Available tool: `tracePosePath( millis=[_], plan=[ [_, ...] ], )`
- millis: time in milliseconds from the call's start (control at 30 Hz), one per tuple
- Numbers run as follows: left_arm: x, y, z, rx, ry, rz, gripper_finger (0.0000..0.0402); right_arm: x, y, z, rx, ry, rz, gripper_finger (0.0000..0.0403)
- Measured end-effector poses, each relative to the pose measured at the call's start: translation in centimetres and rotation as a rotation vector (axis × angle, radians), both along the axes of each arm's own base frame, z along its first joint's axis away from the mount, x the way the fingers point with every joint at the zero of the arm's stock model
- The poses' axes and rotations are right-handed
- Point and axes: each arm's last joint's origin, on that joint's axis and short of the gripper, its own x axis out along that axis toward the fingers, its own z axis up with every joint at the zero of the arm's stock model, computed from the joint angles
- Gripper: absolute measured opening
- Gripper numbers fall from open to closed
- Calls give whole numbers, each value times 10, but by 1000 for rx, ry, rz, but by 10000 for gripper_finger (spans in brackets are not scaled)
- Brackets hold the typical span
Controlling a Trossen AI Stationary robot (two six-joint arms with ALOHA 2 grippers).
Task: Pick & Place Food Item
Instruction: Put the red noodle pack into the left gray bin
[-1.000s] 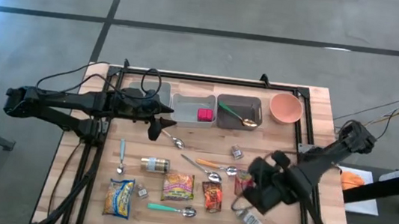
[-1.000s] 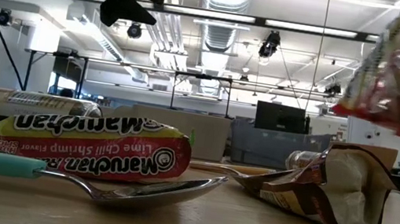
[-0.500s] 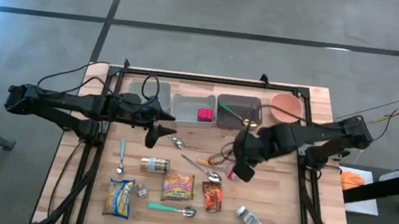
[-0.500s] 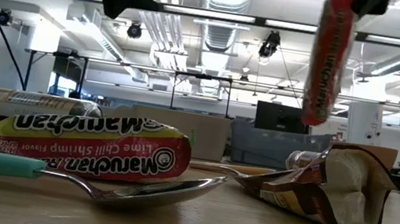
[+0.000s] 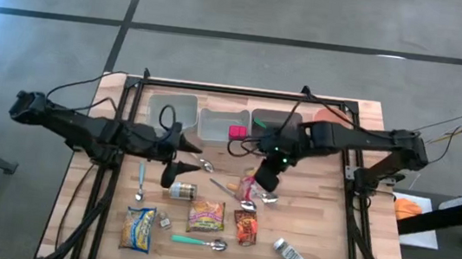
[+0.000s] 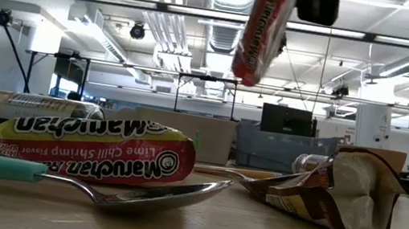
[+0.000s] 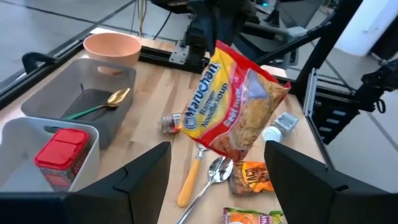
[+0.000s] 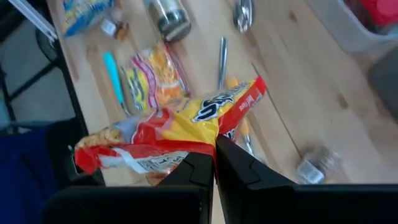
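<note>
A red and yellow Maruchan noodle packet (image 7: 236, 106) hangs over the middle of the table (image 5: 323, 236), with my right gripper (image 5: 268, 174) shut on it. The low view shows the noodle packet (image 6: 262, 26) edge-on, high above the table. My left gripper (image 5: 174, 173) hovers open to the left of the packet, above a small jar (image 5: 179, 191), with nothing between its fingers (image 7: 146, 174). At the far edge stand a clear tray (image 5: 172, 108), a white bin (image 5: 218, 126) and a grey bin (image 5: 269, 119). My right gripper pinches the packet's upper edge (image 8: 208, 140) between its two shut fingers; the wrapper puckers at the pinch. The fingers slant down from the table's right. The packet hangs tilted below them, clear of the table.
Lying on the table are a lime chili shrimp noodle packet (image 5: 205, 216), a yellow packet (image 5: 138, 228), a brown packet (image 5: 245, 227), teal-handled spoons (image 5: 199, 243), metal spoons (image 5: 205, 163) and a small bottle (image 5: 289, 254). A red item (image 7: 62, 149) lies in the white bin, a spoon (image 7: 102, 102) in the grey one, and an orange bowl (image 7: 112, 46) stands beside them.
My right gripper has carried the noodle packet from the table's near right toward its middle and far side, rising a little; the packet has swung and now hangs below it. My left gripper, still open, has drifted toward the near edge.
</note>
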Motion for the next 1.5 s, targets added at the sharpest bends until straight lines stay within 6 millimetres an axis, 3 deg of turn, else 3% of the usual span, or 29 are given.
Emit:
tracePosePath(
  millis=[167,467,800,1100,1500],
  plan=[
    [7,-14,0,4,-53,22,262,13,-9,0,5,-87,-33,8],
    [33,-50,-18,217,-57,62,262,28,-26,1,-36,-198,-70,8],
    [73,-79,-33,413,9,320,262,39,-33,5,-104,-307,-92,8],
    [81,-89,-25,374,-30,394,262,50,-36,4,-107,-369,-110,8],
    [81,-88,-28,416,-25,510,262,57,-36,8,-93,-454,-121,8]
  ],
)
